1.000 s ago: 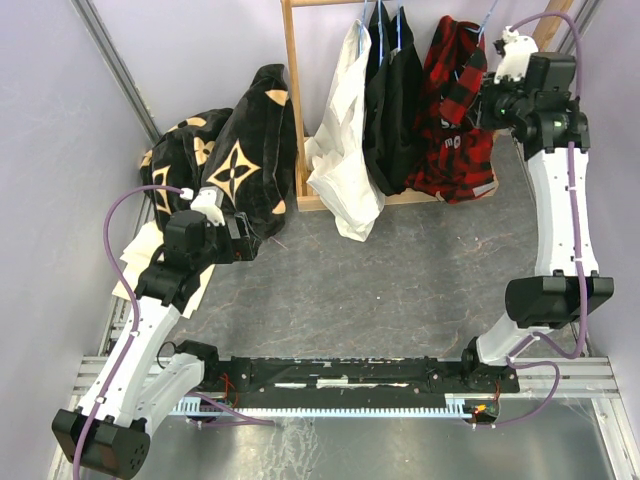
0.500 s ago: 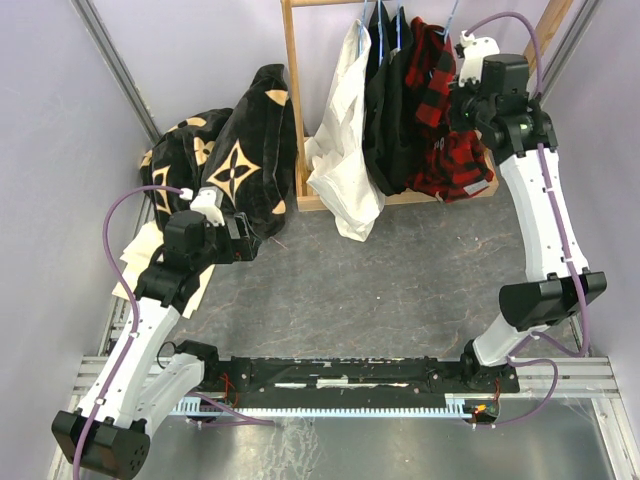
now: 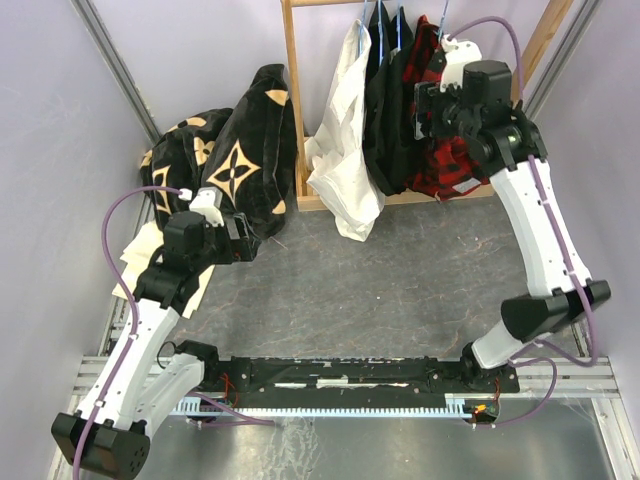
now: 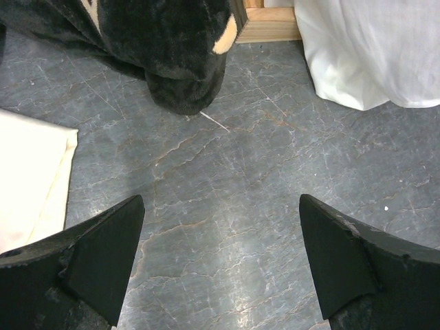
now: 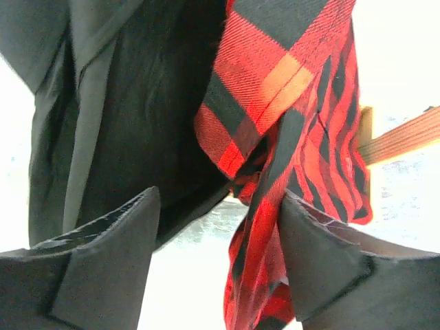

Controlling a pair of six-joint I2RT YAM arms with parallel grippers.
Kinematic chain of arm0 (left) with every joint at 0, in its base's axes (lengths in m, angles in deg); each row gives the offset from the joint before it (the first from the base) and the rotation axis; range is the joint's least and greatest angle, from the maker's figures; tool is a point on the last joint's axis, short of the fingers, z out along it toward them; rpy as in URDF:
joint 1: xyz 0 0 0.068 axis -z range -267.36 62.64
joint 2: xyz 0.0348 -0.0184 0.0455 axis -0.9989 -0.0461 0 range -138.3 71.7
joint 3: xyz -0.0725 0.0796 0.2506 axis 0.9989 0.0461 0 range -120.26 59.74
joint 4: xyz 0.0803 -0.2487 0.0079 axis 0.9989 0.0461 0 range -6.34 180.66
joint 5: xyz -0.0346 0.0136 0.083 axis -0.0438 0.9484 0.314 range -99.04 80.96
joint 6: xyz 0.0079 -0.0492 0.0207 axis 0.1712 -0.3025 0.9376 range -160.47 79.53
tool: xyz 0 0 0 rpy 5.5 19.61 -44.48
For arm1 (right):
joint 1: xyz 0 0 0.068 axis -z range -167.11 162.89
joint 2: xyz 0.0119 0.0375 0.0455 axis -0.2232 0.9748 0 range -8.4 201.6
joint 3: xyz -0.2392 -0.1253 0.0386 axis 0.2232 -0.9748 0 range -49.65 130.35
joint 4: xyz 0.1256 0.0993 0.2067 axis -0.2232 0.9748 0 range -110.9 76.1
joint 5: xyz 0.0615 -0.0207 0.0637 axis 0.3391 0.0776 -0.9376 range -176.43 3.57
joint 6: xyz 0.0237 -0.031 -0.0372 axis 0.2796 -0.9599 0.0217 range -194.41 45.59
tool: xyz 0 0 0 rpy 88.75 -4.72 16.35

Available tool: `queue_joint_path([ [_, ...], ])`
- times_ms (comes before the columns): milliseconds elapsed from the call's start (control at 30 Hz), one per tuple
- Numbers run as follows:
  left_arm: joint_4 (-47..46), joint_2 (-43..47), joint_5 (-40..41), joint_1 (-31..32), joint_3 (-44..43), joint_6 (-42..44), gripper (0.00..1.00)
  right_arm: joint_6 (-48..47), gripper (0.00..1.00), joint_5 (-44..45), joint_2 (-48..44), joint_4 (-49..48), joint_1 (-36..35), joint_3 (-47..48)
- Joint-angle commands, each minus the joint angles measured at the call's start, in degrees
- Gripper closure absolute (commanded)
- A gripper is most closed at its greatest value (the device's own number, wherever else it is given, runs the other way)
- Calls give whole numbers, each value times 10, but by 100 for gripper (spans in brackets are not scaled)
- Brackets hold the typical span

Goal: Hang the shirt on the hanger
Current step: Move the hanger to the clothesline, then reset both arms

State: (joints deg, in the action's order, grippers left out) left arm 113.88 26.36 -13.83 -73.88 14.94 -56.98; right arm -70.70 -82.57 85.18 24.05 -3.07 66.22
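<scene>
The red-and-black plaid shirt (image 3: 455, 165) hangs bunched at the right end of the wooden rail, against the dark garments. Above it a thin light-blue wire of the hanger (image 3: 442, 20) shows; the rest is hidden by fabric and my arm. My right gripper (image 3: 424, 110) is at the shirt's upper left, open. In the right wrist view a fold of the shirt (image 5: 275, 82) hangs down between the jaws of the right gripper (image 5: 220, 196) and brushes the right finger (image 5: 323, 254). My left gripper (image 3: 245, 242) is low at the left, open over bare floor (image 4: 220, 206).
A plain white shirt (image 3: 340, 130) and black garments (image 3: 390, 120) hang on the pale wooden frame (image 3: 293, 100). Black fabric with tan flower motifs (image 3: 240, 150) is heaped at the left, over a cream cloth (image 3: 150, 250). Purple walls close in both sides.
My right arm has swung left along the rail, and the plaid shirt has slid left against the black garments. The right jaws were shut and now stand apart. The left arm has not moved.
</scene>
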Motion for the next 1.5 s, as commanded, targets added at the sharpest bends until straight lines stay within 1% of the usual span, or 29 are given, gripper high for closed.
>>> queue_joint_path([
  [0,-10,17,20,0,-9,-26,0,1,15,7,-124,-66,0,-54],
  [67,-13,28,48,0,-8,-35,1,1,4,34,-180,-102,0,-104],
  [100,-17,34,56,0,-8,-38,1,4,1,46,-209,-115,0,-128],
  [200,-18,43,71,0,-18,-38,1,29,1,68,-283,-133,0,-190],
  [367,0,40,73,0,-39,-9,1,83,1,72,-389,-94,0,-276],
  [467,21,43,80,2,-52,18,1,89,1,75,-441,-64,0,-326],
  [567,21,59,59,22,-44,23,1,82,1,72,-486,-42,0,-379],
  [700,25,76,70,47,-31,22,1,42,1,81,-529,0,0,-414],
  [833,42,60,87,48,-46,21,1,56,1,101,-556,59,0,-418],
  [933,45,61,103,48,-44,-5,1,95,1,91,-598,55,-1,-460],
  [1033,42,72,116,48,-31,-30,1,124,1,47,-630,46,0,-512],
  [1133,40,82,129,48,-26,-38,1,146,1,13,-658,32,0,-555],
  [1333,38,88,137,48,-31,-63,1,153,1,13,-695,12,0,-609],
  [1467,26,121,156,48,-31,-78,1,149,1,19,-712,9,0,-625],
])
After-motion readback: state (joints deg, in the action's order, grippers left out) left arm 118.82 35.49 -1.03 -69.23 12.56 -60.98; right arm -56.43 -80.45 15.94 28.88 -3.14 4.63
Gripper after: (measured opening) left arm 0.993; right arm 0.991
